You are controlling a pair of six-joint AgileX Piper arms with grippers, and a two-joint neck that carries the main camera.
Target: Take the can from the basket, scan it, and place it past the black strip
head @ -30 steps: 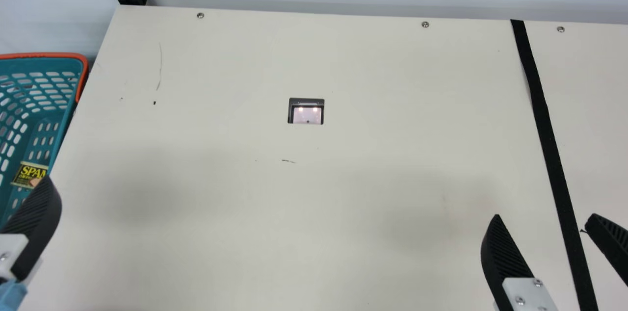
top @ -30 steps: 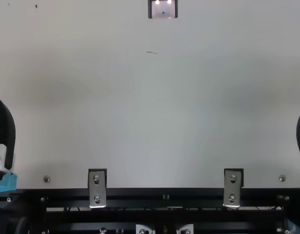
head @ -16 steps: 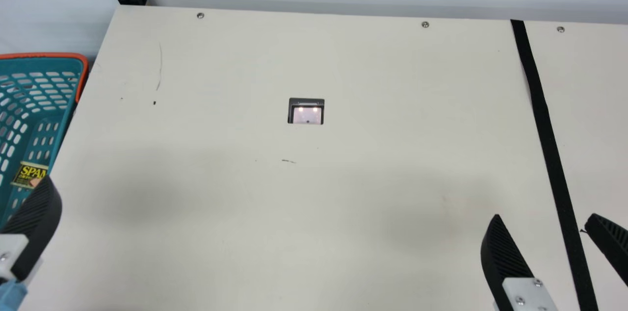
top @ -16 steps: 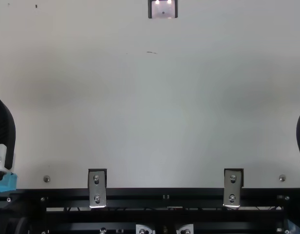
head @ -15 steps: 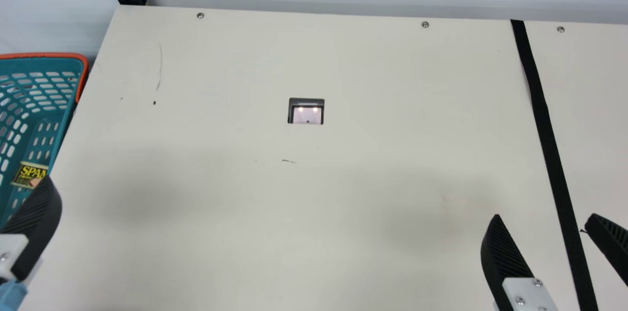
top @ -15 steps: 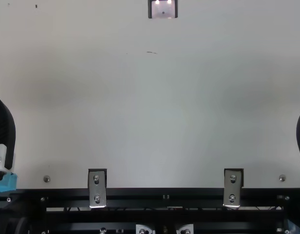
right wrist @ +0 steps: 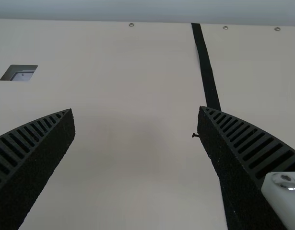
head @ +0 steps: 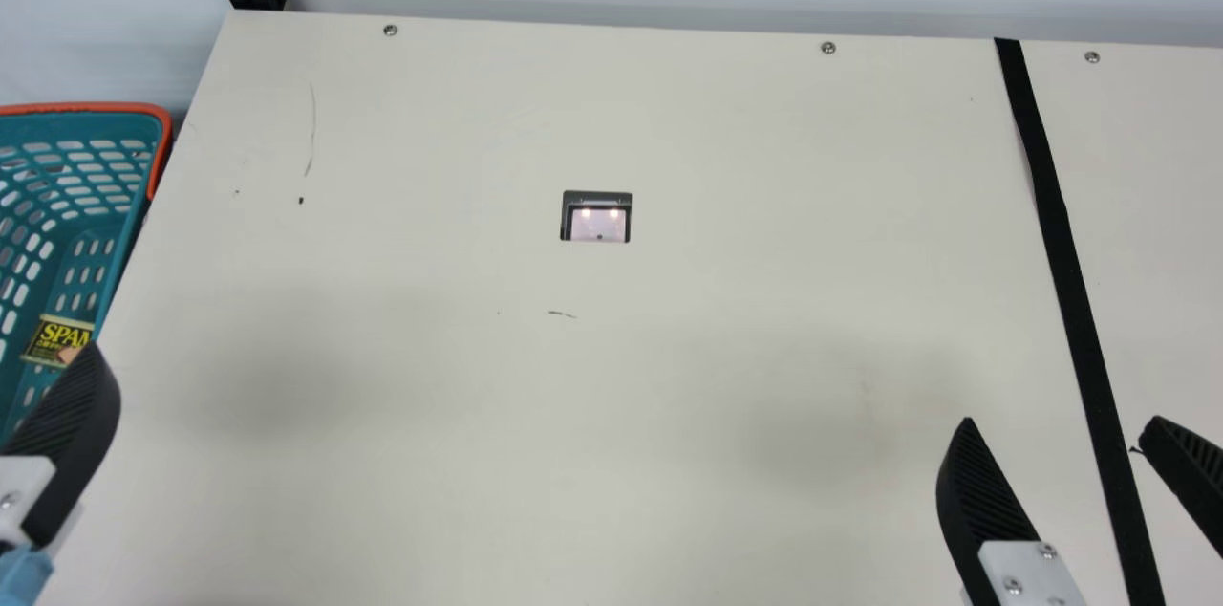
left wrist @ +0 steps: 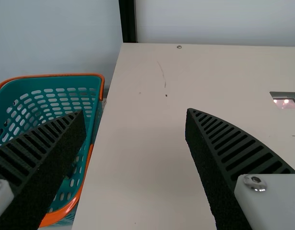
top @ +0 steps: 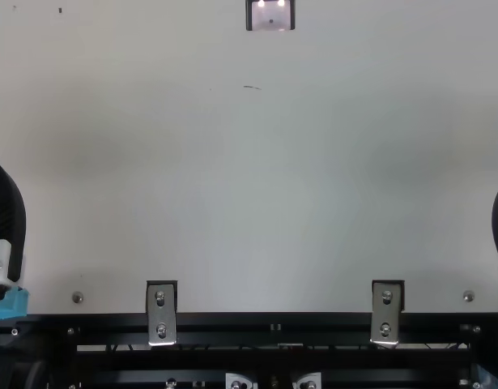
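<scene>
Here's your left gripper [head: 72, 434], spread near the basket [head: 72, 126], can [head: 55, 339] inside; your right gripper [head: 1061, 422], spread too, near the black strip [head: 1080, 319].

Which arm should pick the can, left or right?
Left, I'd say. The left claw is open near the basket, where the can lies; the right claw is open too, but off by the black strip.

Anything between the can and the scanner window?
Yes: the basket wall stands between the can and the scanner window, so the can likely needs lifting over it. Nothing else visible blocks the way.
</scene>
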